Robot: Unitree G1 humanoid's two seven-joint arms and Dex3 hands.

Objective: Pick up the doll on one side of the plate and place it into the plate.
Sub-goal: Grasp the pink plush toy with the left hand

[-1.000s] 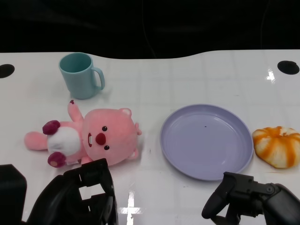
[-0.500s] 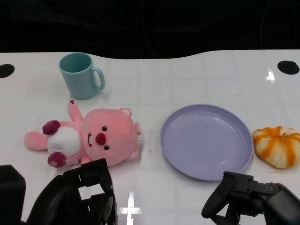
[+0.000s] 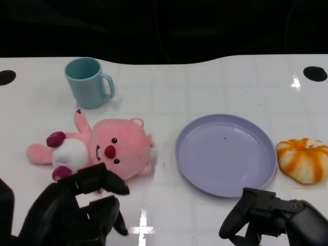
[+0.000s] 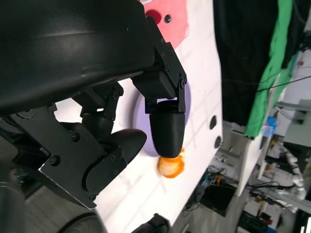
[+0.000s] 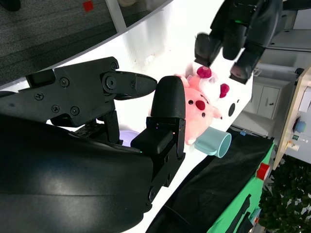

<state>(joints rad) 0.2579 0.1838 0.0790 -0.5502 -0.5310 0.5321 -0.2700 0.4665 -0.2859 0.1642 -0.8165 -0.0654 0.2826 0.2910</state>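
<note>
The pink doll (image 3: 100, 149) is laid on its back on the desk's left half, beside the lilac plate (image 3: 226, 154) and not in it. Near the front edge, the left hand (image 3: 82, 212) is seen released with fingers apart just before the doll, while the right hand (image 3: 266, 220) is likewise empty and spread before the plate. A teal mug (image 3: 88, 82) is placed toward the back-left corner and an orange-striped bun (image 3: 303, 159) by the right edge

A teal mug (image 3: 88, 82) stands upright near the far edge of the white table (image 3: 205, 87), its handle turned toward the right. An orange-and-white striped pumpkin-like toy (image 3: 303, 160) lies on the table at the far right, near a black round hole (image 3: 314, 73) at the table's back-right corner
</note>
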